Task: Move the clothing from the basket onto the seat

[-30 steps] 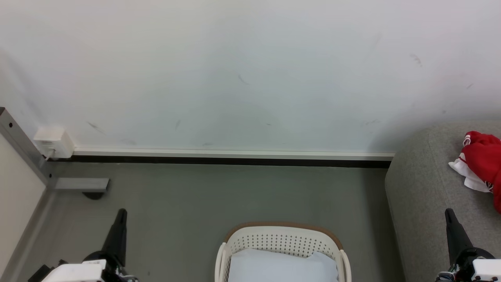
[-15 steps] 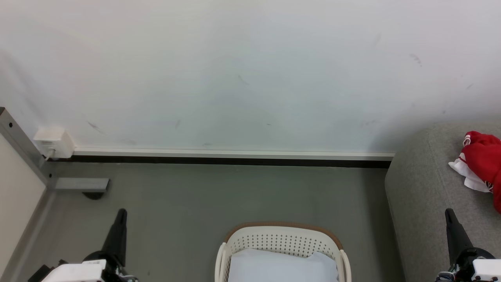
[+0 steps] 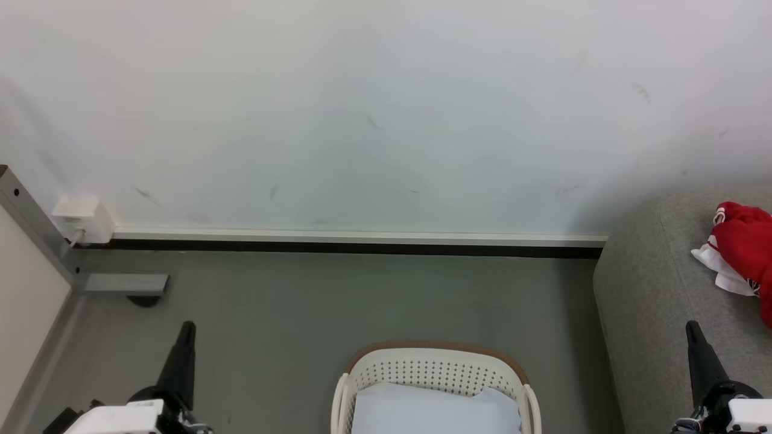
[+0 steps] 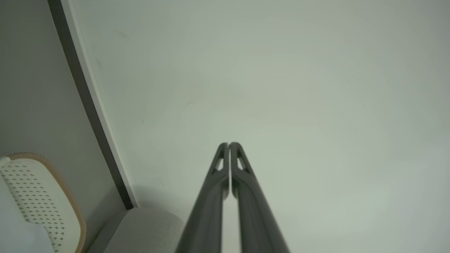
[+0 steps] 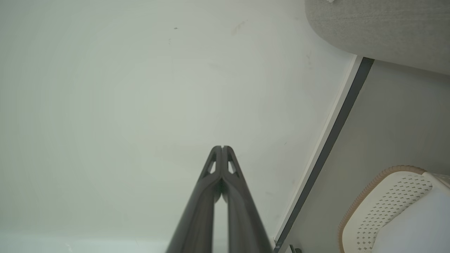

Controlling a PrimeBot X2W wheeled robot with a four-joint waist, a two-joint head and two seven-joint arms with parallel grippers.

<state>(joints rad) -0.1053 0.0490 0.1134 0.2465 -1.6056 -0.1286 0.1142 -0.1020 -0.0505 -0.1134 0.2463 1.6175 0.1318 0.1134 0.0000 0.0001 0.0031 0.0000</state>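
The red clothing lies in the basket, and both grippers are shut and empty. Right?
No: the head view shows the red clothing on the grey sofa, not in the basket. The left gripper and right gripper are shut and empty.

I see open grey floor [image 3: 338,295] between the basket [image 3: 434,367] and the wall [image 3: 362,120]. The seat [image 3: 651,289] blocks my right side, a metal post [image 3: 27,211] my left. The pale sheet [image 3: 434,413] seems to fill the basket, though I see only its far end.
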